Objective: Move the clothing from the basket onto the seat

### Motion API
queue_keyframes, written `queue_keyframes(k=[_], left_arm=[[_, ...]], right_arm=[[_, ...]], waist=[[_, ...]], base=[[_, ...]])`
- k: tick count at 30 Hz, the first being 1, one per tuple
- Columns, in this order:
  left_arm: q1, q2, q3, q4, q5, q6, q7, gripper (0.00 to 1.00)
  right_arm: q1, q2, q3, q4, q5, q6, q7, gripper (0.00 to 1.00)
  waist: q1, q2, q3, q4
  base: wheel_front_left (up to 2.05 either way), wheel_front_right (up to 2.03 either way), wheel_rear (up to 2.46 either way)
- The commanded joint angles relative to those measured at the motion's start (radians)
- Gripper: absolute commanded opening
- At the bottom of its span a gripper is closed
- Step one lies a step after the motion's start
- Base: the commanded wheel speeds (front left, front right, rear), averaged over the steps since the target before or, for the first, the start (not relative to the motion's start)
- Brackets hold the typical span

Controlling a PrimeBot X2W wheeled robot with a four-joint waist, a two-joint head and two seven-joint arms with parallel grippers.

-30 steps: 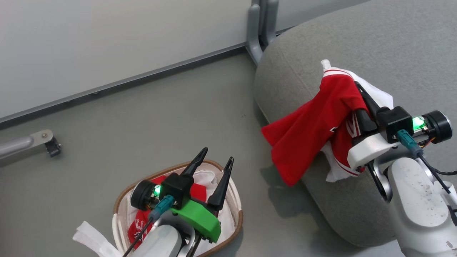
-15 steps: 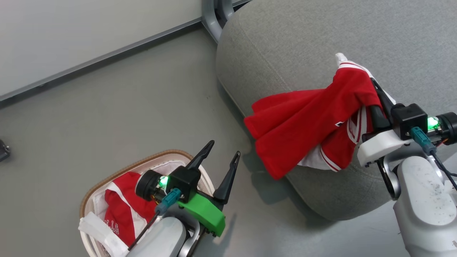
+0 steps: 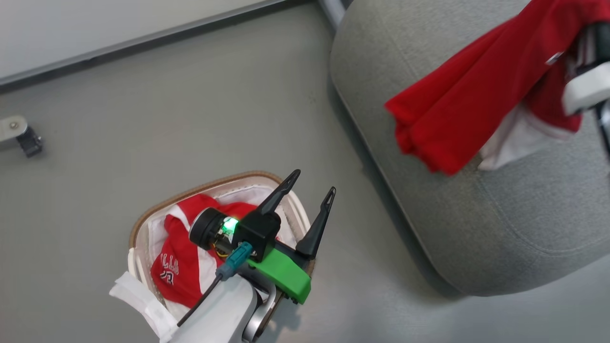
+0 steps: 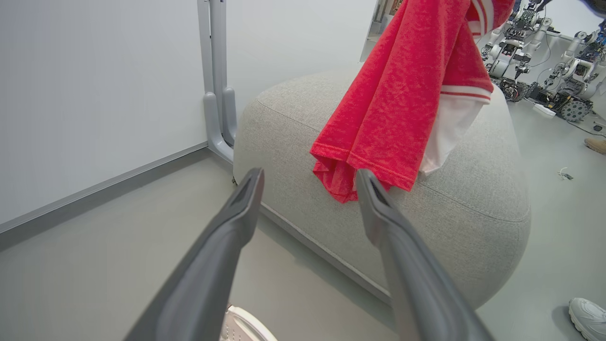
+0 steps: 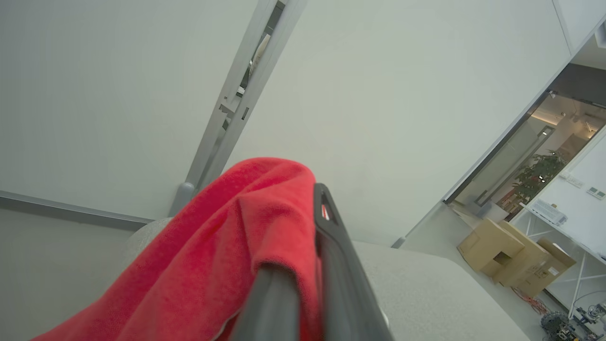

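The basket [image 3: 138,224] stands on the floor at the lower left, with a red lettered jersey [image 3: 178,267] and white cloth inside. My left gripper [image 3: 313,182] hovers open and empty over the basket's right rim. In the left wrist view, the left gripper [image 4: 308,174] points at the seat [image 4: 473,203]. A red garment with white trim [image 3: 476,95] hangs over the grey seat [image 3: 476,214]. My right gripper [image 5: 307,208] is shut on that red garment [image 5: 213,246], which drapes over one finger. Its hem [image 4: 369,161] dangles beside the seat's near side.
A white wall panel with a grey baseboard and a metal post [image 3: 331,9] runs behind the seat. A caster [image 3: 28,143] sits on the floor at the left. A white cloth strip [image 3: 143,305] is attached to my left arm. A shoe [image 4: 587,310] and parked robots [image 4: 558,90] lie beyond the seat.
The head view has shifted. My right gripper, still shut on the red garment, now sits higher and further over the seat. The left gripper stays open by the basket.
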Motion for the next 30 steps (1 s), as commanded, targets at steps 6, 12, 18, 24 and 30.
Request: queue_keyframes(k=[6,12,18,24,30], left_arm=[[-0.032,0.013,-0.003,-0.031,0.009,0.007,-0.001,1.00],[-0.054,0.016,0.002,-0.065,0.013,0.017,0.003,1.00],[-0.082,0.018,-0.007,-0.090,0.029,0.021,0.013,1.00],[-0.092,0.035,0.002,-0.104,0.029,0.036,0.019,1.00],[-0.084,0.041,0.004,-0.107,0.022,0.048,0.022,1.00]], right_arm=[[-0.238,-0.159,-0.036,0.020,-0.011,-0.001,0.069,0.00],[-0.411,-0.285,-0.084,0.076,-0.037,-0.001,0.123,0.00],[-0.397,-0.329,-0.175,0.212,-0.074,-0.001,0.121,0.00],[-0.272,-0.217,-0.291,0.368,-0.144,-0.001,0.043,0.00],[-0.168,-0.104,-0.366,0.451,-0.192,-0.002,-0.011,0.01]], waist=[[-0.0001,0.0000,0.109,0.110],[-0.0001,0.0000,0.182,0.168],[-0.0001,0.0000,0.264,0.220],[-0.0001,0.0000,0.312,0.223],[-0.0001,0.0000,0.301,0.200]], base=[[0.00,0.00,0.00],[0.00,0.00,0.00],[0.00,0.00,0.00],[0.00,0.00,0.00],[0.00,0.00,0.00]])
